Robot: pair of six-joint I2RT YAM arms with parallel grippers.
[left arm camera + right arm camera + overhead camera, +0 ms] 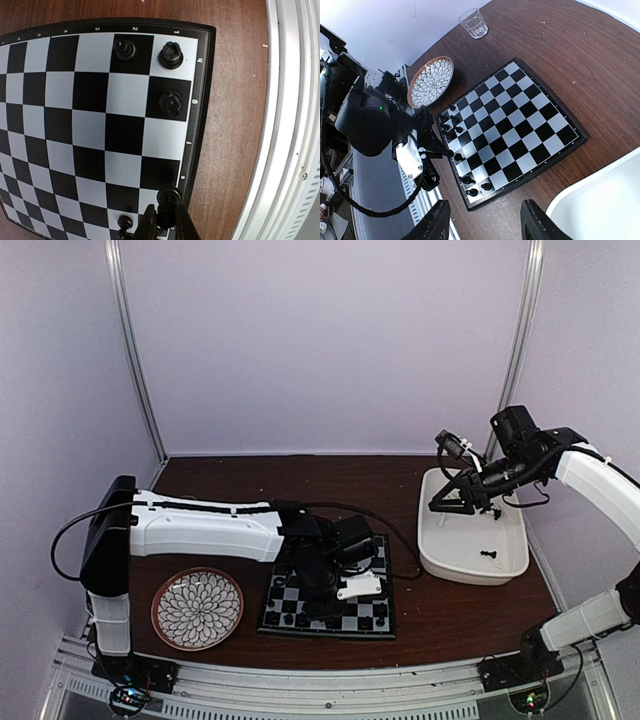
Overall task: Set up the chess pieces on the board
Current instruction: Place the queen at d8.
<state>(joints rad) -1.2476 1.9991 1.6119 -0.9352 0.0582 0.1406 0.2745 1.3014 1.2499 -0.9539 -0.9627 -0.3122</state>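
The board [372, 618] lies in front of the left arm, with several black chess pieces [451, 133] along its near edge. My left gripper [166, 218] hangs over the board's near edge, shut on a black piece [169, 198], with a pawn [125, 222] just beside it. Three more black pieces [170, 54] stand at the board's corner. My right gripper [488, 223] hovers high above the table between the board [520, 125] and the white tub [605, 205]. It is open, with nothing between its fingers [437, 222]. No white pieces show.
A round flower-patterned plate [197, 608] sits left of the board. A clear glass [472, 22] stands at the far side of the table. The white tub [452, 558] on the right holds a few black pieces [490, 555]. The metal rail [290, 125] runs close in front of the board's near edge.
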